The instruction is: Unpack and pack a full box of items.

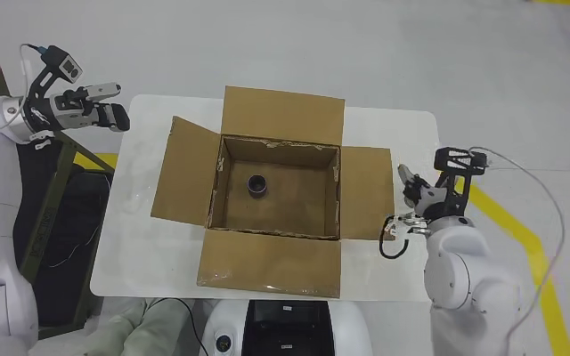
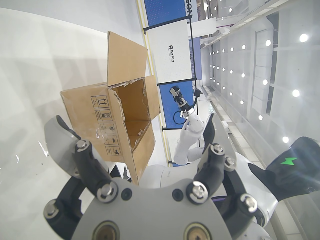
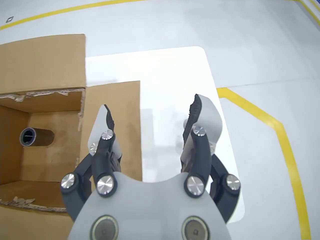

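Standing by the table (image 1: 125,240) and reading it from left to right, I am seeing the left gripper (image 1: 112,102) first. It is hanging off the table's corner at about ten o'clock, well apart from the cardboard box (image 1: 281,114). Its jaws are spread wide and are holding nothing.

The box is sitting at the middle of the table with all four flaps folded out flat. Inside, one dark cylinder (image 1: 258,184), a can or a tube by its look, is resting on the box floor. It is lying a little toward nine o'clock of the floor's centre and touching no wall.

The right gripper (image 1: 410,189) is hovering at about three o'clock, just past the outer edge of the right-hand flap. Its jaws are gaping wide too, with nothing between them.

I am judging that the cylinder is either the last thing to come out or the first thing put in; I cannot tell which. With both pincers empty, reaching for it looks like the step in hand.

That move is calling for one arm, the right being the nearer, to travel toward nine o'clock over the flap. It would then drop straight down clear of the side wall and close across the cylinder's round body without knocking it over.
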You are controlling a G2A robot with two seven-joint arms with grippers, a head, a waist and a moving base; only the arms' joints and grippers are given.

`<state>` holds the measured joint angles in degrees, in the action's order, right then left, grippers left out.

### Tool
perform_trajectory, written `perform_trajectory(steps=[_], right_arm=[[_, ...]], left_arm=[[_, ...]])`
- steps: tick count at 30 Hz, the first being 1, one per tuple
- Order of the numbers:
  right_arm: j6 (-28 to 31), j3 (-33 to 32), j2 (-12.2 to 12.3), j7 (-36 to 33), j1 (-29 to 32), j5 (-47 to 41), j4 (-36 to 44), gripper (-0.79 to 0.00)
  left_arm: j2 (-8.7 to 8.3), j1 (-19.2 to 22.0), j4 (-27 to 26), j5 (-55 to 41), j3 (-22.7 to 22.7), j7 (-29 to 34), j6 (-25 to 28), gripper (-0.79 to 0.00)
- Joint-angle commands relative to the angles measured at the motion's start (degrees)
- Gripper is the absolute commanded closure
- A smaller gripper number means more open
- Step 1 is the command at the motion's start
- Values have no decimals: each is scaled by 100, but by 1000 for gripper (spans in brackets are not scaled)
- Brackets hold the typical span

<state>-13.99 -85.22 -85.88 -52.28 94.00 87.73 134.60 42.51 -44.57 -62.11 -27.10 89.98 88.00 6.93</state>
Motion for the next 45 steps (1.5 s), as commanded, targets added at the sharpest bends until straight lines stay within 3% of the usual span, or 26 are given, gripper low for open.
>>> perform_trajectory(steps=[1,15,25,45], right_arm=[[5,-199,10,-13,77,-80,-9,-606],[53,-897,53,-3,456,-688,-612,-579],[22,-870,70,91,651,-789,-1102,-560],[-162,-773,105,11,357,-813,-2015,-523]], left_arm=[[0,0,0,0,0,0,0,-785],[0,0,0,0,0,0,0,-785],[0,0,0,0,0,0,0,-785],[0,0,0,0,0,0,0,-785]])
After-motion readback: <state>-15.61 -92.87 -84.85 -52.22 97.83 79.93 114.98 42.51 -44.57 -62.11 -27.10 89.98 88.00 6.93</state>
